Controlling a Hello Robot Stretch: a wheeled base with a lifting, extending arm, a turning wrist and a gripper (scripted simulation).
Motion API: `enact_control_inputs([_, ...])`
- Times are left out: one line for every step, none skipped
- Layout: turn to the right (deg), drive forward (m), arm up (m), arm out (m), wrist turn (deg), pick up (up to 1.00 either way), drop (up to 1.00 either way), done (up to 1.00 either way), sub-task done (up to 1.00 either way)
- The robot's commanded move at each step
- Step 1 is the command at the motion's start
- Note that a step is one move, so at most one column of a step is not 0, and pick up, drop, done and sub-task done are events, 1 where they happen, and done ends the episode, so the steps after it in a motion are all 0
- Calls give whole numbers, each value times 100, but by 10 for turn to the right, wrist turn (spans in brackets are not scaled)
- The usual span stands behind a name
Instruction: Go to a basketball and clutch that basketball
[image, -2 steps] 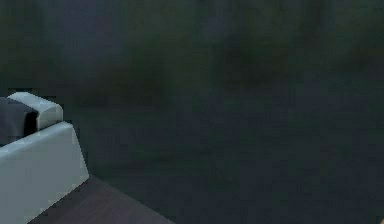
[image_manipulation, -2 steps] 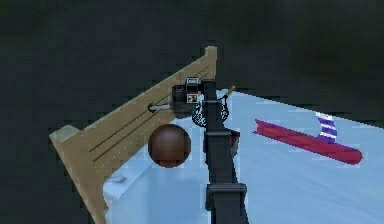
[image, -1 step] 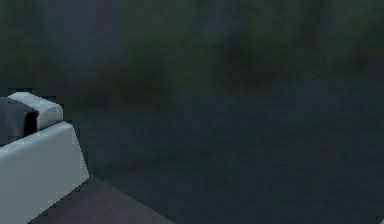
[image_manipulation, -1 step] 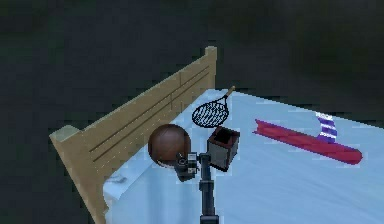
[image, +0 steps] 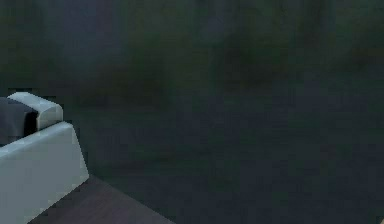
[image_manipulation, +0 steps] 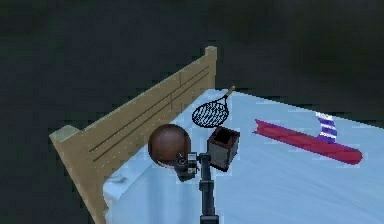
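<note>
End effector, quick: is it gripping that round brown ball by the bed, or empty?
End effector: cannot be told whether it holds anything; the basketball shows right at its far end, with the bed behind.

A: Lower left of frame?
B: Pale boxy block (image: 45, 165) with a rounded top corner, and a dark shape (image: 14, 120) against its upper left.
A: Under it?
B: Brown surface (image: 95, 208), bottom left. Dim dark background (image: 240, 100) spans middle and right.
</note>
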Motion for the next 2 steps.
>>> enact_control_inputs([0,0,10,0,0,0,0,0,0])
enact_control_inputs([0,0,0,0,0,0,0,100,0])
